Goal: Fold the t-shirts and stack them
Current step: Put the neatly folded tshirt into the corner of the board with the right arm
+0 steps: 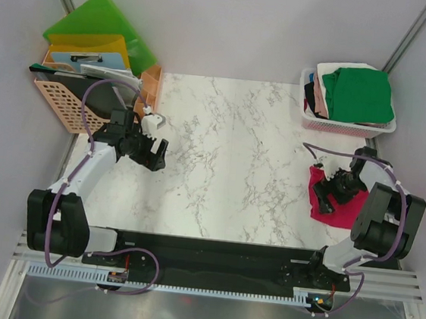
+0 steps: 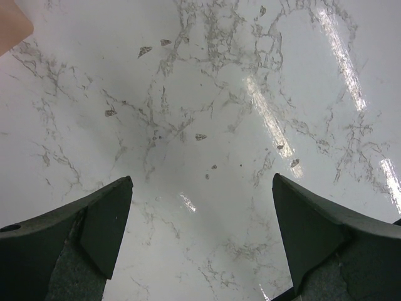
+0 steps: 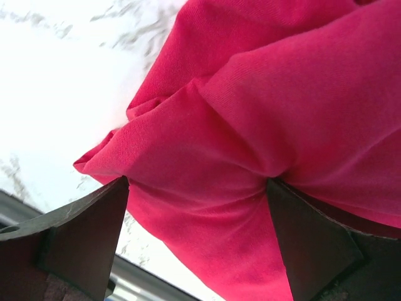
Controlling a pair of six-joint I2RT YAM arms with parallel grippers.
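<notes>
Top external camera: fixed overhead and behind the near edge, looking down on the whole marble table [image 1: 220, 160], with the near edge at 6 o'clock. Left wrist camera: close over bare marble, facing down. Right wrist camera: very close on the crimson t-shirt [image 3: 250, 125], which the top view shows just past 3 o'clock.

Your left arm [image 1: 90, 168] has a white link between black joints; your right arm [image 1: 378, 215] does too, with purple cables [image 1: 82, 106] along both. The fingers [image 2: 75, 238] are dark, wedge-shaped.
</notes>
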